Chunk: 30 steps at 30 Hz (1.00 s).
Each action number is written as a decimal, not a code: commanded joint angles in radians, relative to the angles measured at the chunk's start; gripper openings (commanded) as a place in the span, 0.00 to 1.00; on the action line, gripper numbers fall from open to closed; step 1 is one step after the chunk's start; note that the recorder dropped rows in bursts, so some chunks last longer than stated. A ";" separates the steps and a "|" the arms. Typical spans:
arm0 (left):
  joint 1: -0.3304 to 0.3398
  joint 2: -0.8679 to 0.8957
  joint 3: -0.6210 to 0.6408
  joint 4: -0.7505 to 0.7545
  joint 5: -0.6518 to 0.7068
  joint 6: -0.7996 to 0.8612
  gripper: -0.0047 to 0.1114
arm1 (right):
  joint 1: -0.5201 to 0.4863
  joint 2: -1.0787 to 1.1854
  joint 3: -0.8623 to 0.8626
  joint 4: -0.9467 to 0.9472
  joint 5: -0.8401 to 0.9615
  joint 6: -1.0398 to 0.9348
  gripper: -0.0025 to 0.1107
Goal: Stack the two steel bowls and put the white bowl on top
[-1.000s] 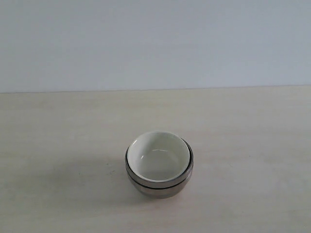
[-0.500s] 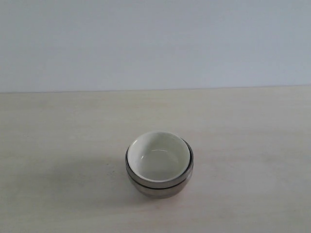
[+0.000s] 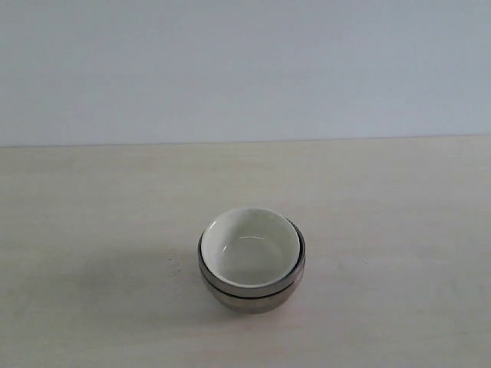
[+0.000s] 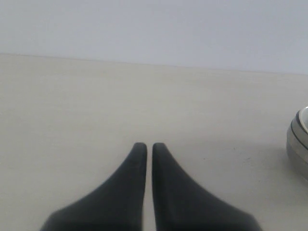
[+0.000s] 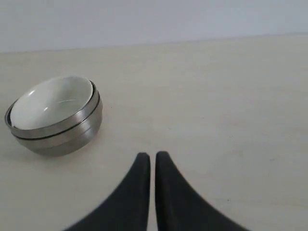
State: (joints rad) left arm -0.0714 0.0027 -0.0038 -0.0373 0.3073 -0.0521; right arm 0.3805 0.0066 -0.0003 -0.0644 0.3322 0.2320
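Checking the stack from the exterior view first. Seeing the white bowl (image 3: pixel 249 247) seated inside the two steel bowls (image 3: pixel 257 301), nested three-deep as one upright stack, mouths up. Parked on the pale wood-grain table (image 3: pixel 92 230), about mid-width, nearer the front edge than the plain pale wall (image 3: pixel 245 69). Seated a touch off-centre, leaving more steel rim exposed on the right of that view than on the left. Showing a thin dark seam around the steel outside, between the upper rim band and the lower bowl. Cannot tell ribbed from smooth at this resolution. Glossy inside on the white one, with a faint glare streak.

Left gripper (image 4: pixel 145 146): closed, black fingers (image 4: pixel 120 192) tip to tip with only a hairline slit, gripping nothing. Hovering well above bare table. Catching just a sliver of the steel bowls (image 4: pixel 298 144) at the frame edge, well apart from the tips.

Right gripper (image 5: pixel 152 156): closed too, same hairline slit, gripping nothing. Catching the whole stack from this wrist cam: white bowl (image 5: pixel 48 101) down inside the steel bowls (image 5: pixel 62 134), its rim about level with the steel rim. Well away from the fingertips, not touching.
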 commanded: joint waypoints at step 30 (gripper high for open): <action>0.003 -0.003 0.004 0.002 0.000 -0.001 0.07 | -0.001 -0.007 0.000 -0.012 0.009 -0.073 0.02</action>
State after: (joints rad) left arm -0.0714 0.0027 -0.0038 -0.0373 0.3073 -0.0521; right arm 0.3805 0.0061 -0.0003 -0.0699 0.3447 0.1637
